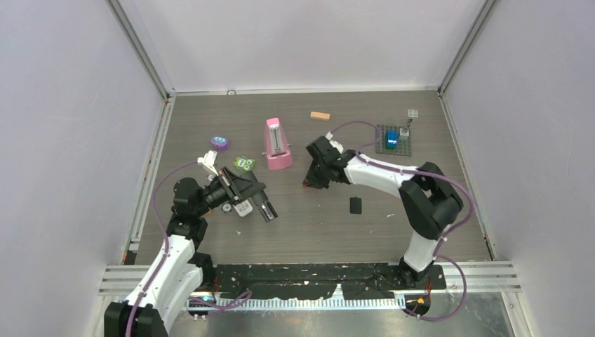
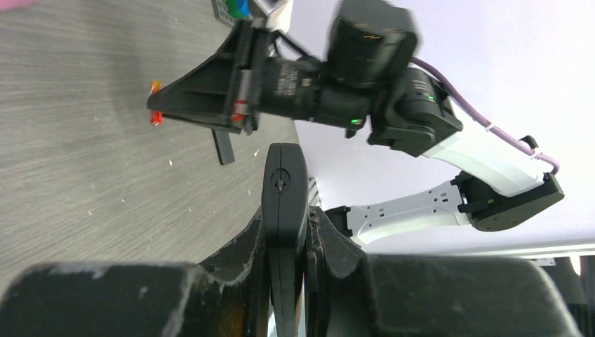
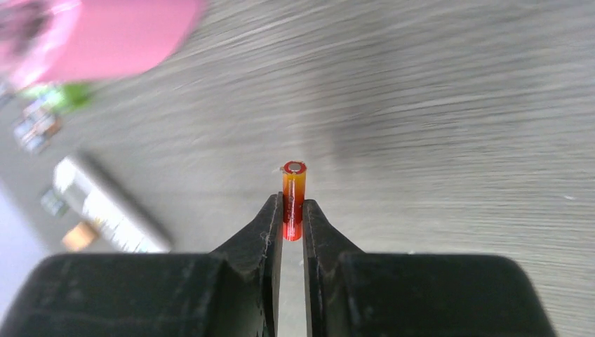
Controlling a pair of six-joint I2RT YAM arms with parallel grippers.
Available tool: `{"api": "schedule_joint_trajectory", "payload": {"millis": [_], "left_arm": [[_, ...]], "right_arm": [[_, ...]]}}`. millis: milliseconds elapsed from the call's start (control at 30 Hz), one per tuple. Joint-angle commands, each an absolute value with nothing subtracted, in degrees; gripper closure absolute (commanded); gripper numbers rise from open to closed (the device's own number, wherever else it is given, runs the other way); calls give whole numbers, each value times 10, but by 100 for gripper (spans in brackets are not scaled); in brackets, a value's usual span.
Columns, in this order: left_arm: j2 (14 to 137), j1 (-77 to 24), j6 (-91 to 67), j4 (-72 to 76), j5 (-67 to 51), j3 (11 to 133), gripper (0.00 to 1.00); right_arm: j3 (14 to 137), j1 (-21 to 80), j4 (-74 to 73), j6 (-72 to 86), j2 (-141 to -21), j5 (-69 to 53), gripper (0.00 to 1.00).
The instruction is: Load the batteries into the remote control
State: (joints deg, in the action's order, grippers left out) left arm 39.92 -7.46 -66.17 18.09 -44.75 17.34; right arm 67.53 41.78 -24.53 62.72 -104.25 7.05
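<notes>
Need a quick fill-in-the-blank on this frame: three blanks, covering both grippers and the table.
1. The right gripper is shut on an orange-red ____.
2. The left gripper clamps a slim remote whose colour is ____.
3. The small black piece lies flat on the table, nearer the ____ arm.
Missing words: battery; black; right.
</notes>
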Motion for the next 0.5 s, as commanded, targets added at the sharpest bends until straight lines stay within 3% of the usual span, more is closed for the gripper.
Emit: {"api": "schedule_joint_trajectory", "payload": {"millis": [0, 233, 467], "left_arm": [[427, -91, -735, 319, -489, 159, 100], [453, -162, -741, 349, -452, 170, 100], [461, -181, -762, 377, -419, 172, 100]], "right_arm": [[659, 414, -93, 474, -929, -85, 95], [634, 452, -155, 396, -790, -162, 95], [692, 569, -266, 338, -731, -82, 95]]}}
